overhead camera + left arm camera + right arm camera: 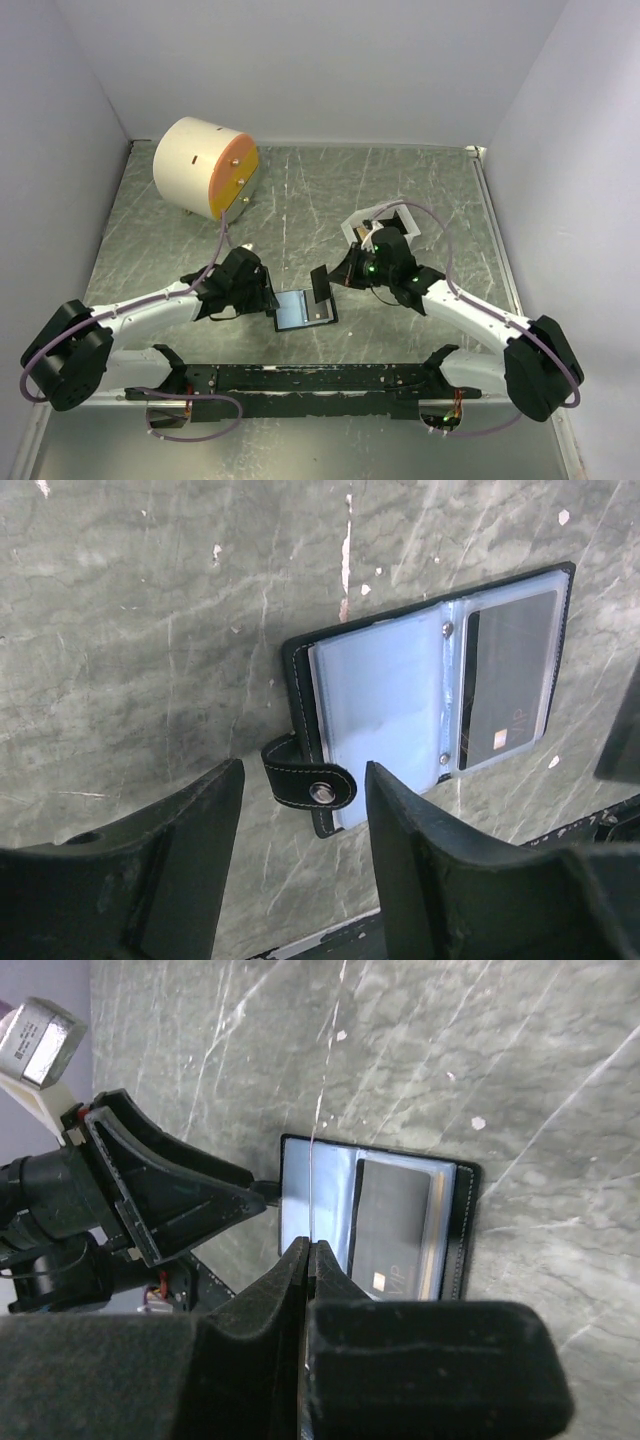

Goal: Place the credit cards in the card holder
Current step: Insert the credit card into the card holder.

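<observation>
At 7 o'clock from the right gripper (334, 279), which pinches a card (312, 1175) edge-on, lies the open holder (305, 310); the left gripper (270, 298), jaws wide, straddles its strap (310, 785).

The black folding card holder (304, 310) lies open on the grey marbled worktop (300, 200), near the front, between the two arms. A dark plastic credit card (505, 680) sits in its right-hand pocket. The left end effector (305, 800) is just left of the holder, its fingers spread either side of the snap strap (308, 785); contact is unclear. The right end effector (308, 1255), behind and to the right, pinches a second thin credit card (320, 285) on edge over the holder. A big cream cylinder (205, 167) stands rear left. A white open-topped tray (385, 222) lies behind the right end effector.
</observation>
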`<state>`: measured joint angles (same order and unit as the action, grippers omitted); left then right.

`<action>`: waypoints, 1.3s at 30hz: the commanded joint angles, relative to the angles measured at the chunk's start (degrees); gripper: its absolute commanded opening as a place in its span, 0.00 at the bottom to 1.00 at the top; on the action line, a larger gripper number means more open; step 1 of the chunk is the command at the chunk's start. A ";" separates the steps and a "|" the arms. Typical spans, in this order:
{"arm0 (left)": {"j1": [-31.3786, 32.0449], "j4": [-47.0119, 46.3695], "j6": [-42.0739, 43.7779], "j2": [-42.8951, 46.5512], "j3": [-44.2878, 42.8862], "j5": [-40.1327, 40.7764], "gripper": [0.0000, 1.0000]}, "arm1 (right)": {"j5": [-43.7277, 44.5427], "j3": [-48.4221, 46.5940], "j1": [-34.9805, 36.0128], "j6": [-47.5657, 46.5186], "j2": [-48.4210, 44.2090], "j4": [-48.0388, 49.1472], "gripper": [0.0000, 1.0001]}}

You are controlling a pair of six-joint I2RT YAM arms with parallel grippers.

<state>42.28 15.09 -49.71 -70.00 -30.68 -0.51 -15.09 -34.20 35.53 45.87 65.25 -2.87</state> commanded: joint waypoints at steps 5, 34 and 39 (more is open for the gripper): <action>0.20 0.04 -0.01 0.22 0.21 3.65 0.37 | -1.57 1.33 4.49 4.67 4.90 9.21 0.00; 0.26 3.65 -0.99 0.43 2.41 7.09 0.09 | 1.77 3.04 8.83 1.50 14.48 13.12 0.00; 0.23 4.06 -1.04 1.27 2.56 7.54 0.10 | 0.60 3.83 8.69 1.43 16.71 14.72 0.00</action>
<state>42.28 18.11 -50.43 -69.69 -28.71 5.41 -13.19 -31.35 44.07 47.22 79.94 9.10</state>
